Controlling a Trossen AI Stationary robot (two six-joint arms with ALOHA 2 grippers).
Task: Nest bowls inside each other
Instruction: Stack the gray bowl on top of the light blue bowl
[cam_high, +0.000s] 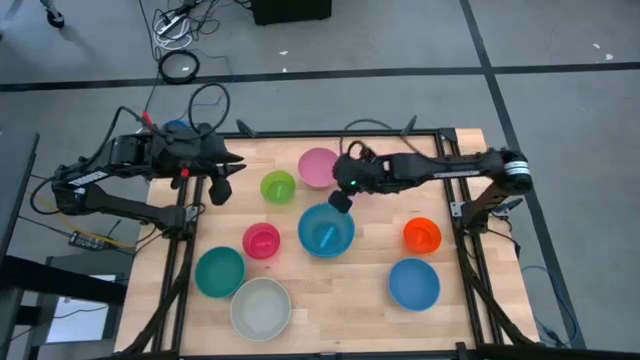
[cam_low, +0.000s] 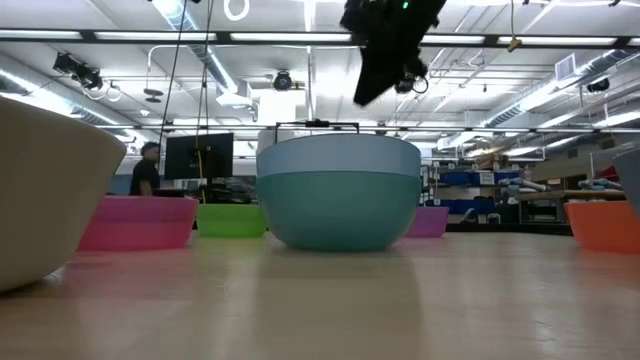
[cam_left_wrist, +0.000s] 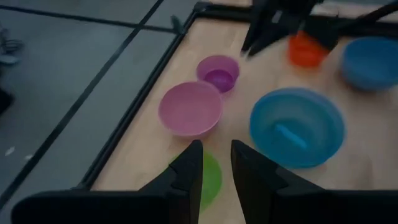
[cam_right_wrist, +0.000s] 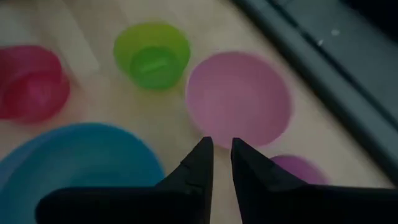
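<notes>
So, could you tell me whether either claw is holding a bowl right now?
Neither: the right claw hangs empty above the pink bowl, and the left claw is empty too.

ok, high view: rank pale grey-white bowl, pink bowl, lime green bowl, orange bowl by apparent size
1. Pale grey-white bowl, largest.
2. Pink bowl, though the right gripper hides part of its rim.
3. and 4. Orange bowl and lime green bowl: they look about alike, too close to rank.
</notes>
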